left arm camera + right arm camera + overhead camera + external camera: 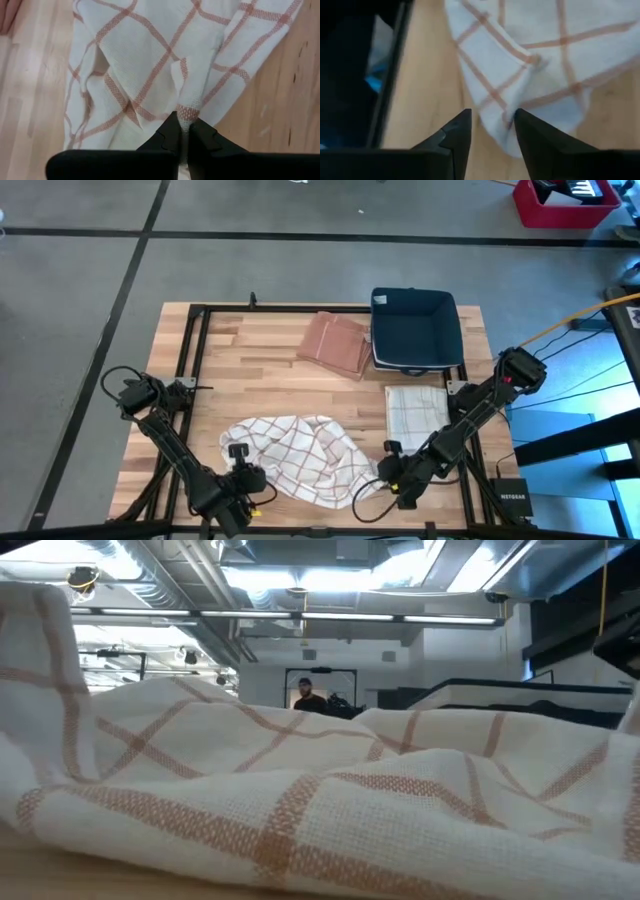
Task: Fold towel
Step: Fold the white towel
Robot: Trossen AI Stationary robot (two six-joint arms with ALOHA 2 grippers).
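A white towel with red checks (295,455) lies crumpled on the wooden table near its front edge, and it fills the low view (300,800). My left gripper (264,476) is at the towel's near left side, shut on a bunch of it. My right gripper (386,473) is at the towel's near right end, open and slanting down. In the right wrist view the towel's edge (495,107) lies on the table between and just ahead of the two fingers (492,117). My left gripper pinches a narrow bunched fold of the towel (188,114) between its two fingers, coming slanting down from the table's near left. The cloth runs from the fingers out to the rest of the towel, which lies on the table. Whether my right gripper touches the towel, I cannot tell.
A dark blue bin (415,330) stands at the far right, with a folded brown cloth (335,345) to its left and a folded white checked towel (415,408) in front of it. A black frame rail (190,360) runs along the left. A person (308,695) stands far behind the table.
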